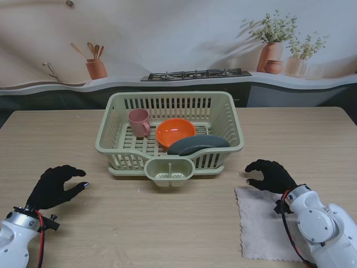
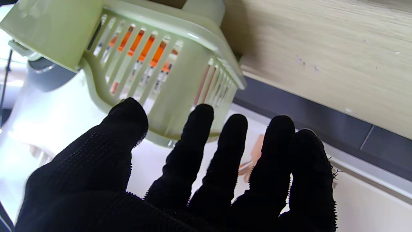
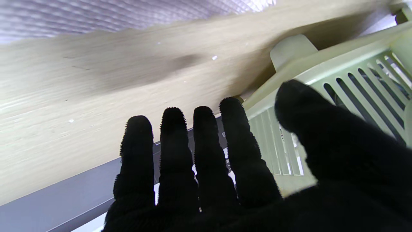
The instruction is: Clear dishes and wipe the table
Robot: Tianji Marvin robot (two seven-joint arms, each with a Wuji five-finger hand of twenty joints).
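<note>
A pale green dish basket (image 1: 228, 114) stands at the middle of the table. Inside it are a pink cup (image 1: 138, 121), an orange bowl (image 1: 175, 132) and a dark grey plate (image 1: 198, 144). A beige cloth (image 1: 263, 226) lies flat on the table at the right, near me. My right hand (image 1: 271, 175) hovers over the cloth's far edge, open, holding nothing. My left hand (image 1: 54, 186) is at the near left, open and empty. Both wrist views show spread black fingers (image 2: 196, 151) (image 3: 173, 151) with the basket (image 2: 180, 58) (image 3: 351, 80) beyond them.
A small cutlery holder (image 1: 169, 171) hangs on the basket's near side. Beyond the table's far edge runs a counter with a stove (image 1: 195, 73), a utensil pot (image 1: 96, 68) and potted plants (image 1: 271, 53). Bare wood (image 1: 139, 229) lies between my hands.
</note>
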